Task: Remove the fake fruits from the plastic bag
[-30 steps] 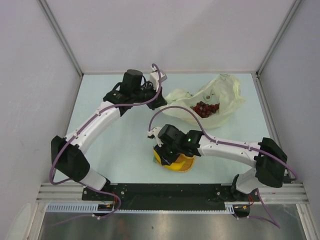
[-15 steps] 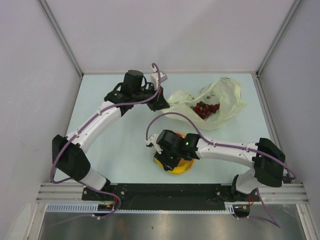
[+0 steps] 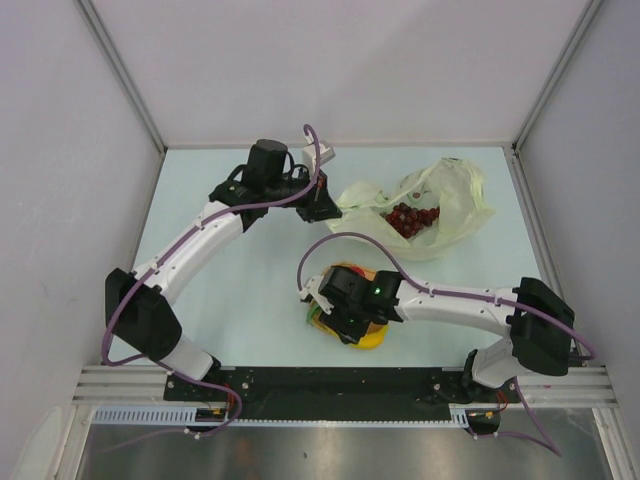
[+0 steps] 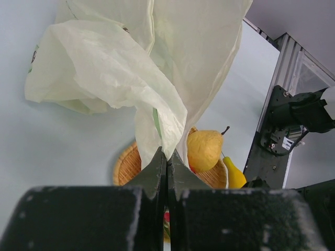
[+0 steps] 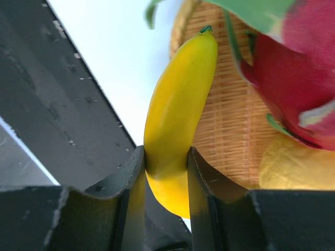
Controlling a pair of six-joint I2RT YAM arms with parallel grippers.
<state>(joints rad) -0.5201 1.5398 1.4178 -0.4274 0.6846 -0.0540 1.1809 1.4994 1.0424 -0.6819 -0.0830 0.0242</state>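
**Top external.** The left gripper [image 3: 322,203] sits at the far middle of the desk [image 3: 230,290]. Its jaws are closed on the left edge of the plastic bag [image 3: 450,195]. The bag lies crumpled on the far right of the desk. The grape bunch [image 3: 411,218] is inside it, dark red through the open mouth. The right gripper [image 3: 352,318] is low over the orange woven mat [image 3: 350,268] at the near middle, well apart from the bag. The banana [image 3: 372,340] shows yellow under the right wrist, at the mat's near edge.

**Left wrist.** The jaws are pressed together with no gap, pinching a narrow fold of the bag. From the pinch the film fans out, pale yellow-green and creased. Beyond it the pear lies on the mat, stalk upward in this view. The banana's end is just beside the pear at the mat's rim. A small patch of red shows low between the fingers; too little is visible to name it.

**Right wrist.** The jaws are clamped on the banana's lower part, one finger on each side. The banana's green-tipped far end reaches over the mat's rim. I cannot tell whether it touches the weave. The dragon fruit [image 5: 298,89], red with green tips, lies on the mat to the right. The pear lies below it, touching or nearly so.
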